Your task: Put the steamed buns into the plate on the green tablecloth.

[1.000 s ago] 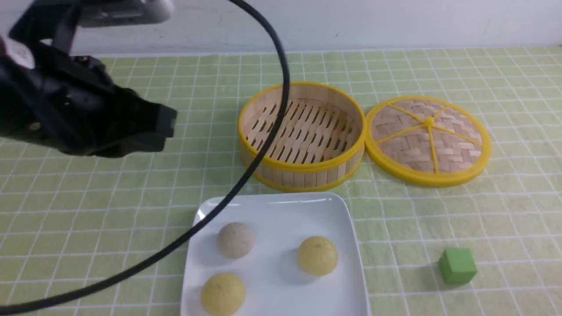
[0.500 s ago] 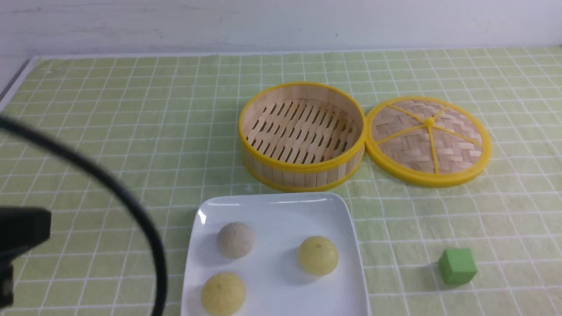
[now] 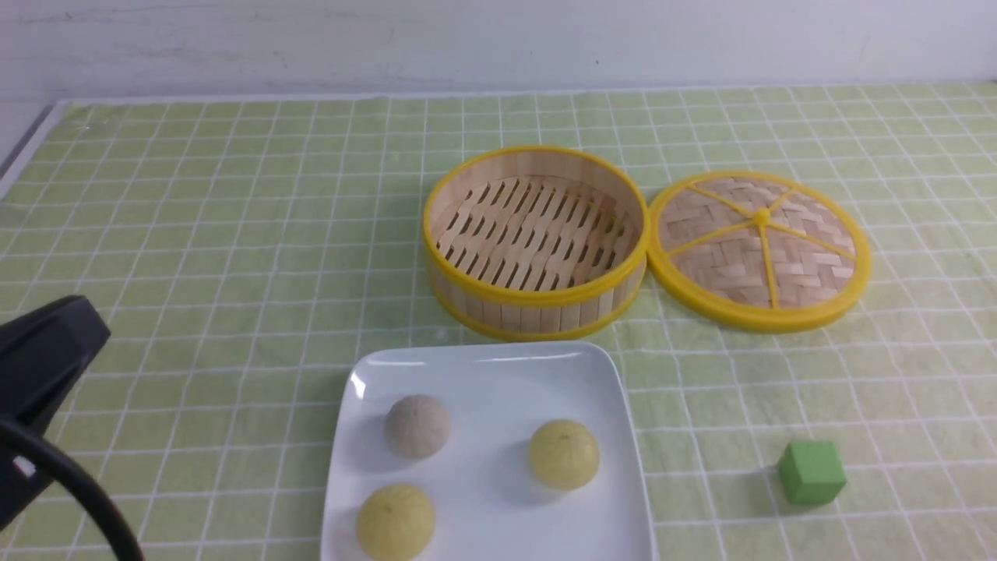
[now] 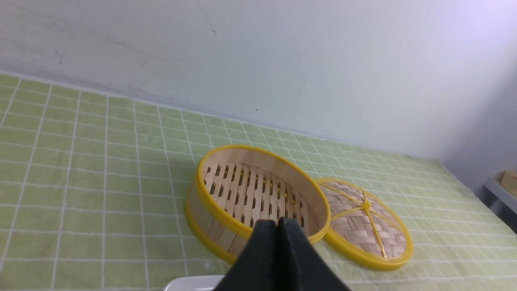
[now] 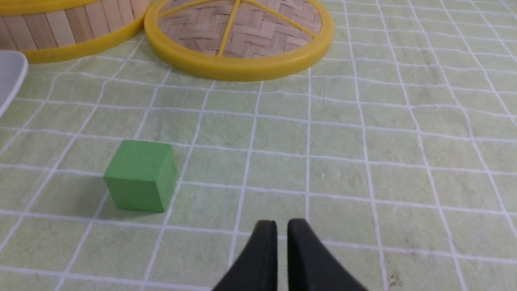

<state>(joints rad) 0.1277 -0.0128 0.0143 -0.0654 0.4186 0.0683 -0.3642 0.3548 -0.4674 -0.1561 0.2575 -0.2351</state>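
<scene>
Green tablecloth (image 3: 234, 234) covers the counter. All three steamed buns (image 3: 418, 425) sit on the plate (image 3: 498, 370) spread out; steamer (image 3: 536, 234) empty (task looks complete). Left gripper (image 4: 278, 226) clenched, holding nothing; right gripper (image 5: 282, 232) slightly parted, holding nothing.

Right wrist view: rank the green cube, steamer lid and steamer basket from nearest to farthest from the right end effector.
From the right end effector:
1. Green cube, alone on the cloth, nearest.
2. Steamer lid, lying flat beyond the cube.
3. Steamer basket, beside the lid, farthest.
</scene>
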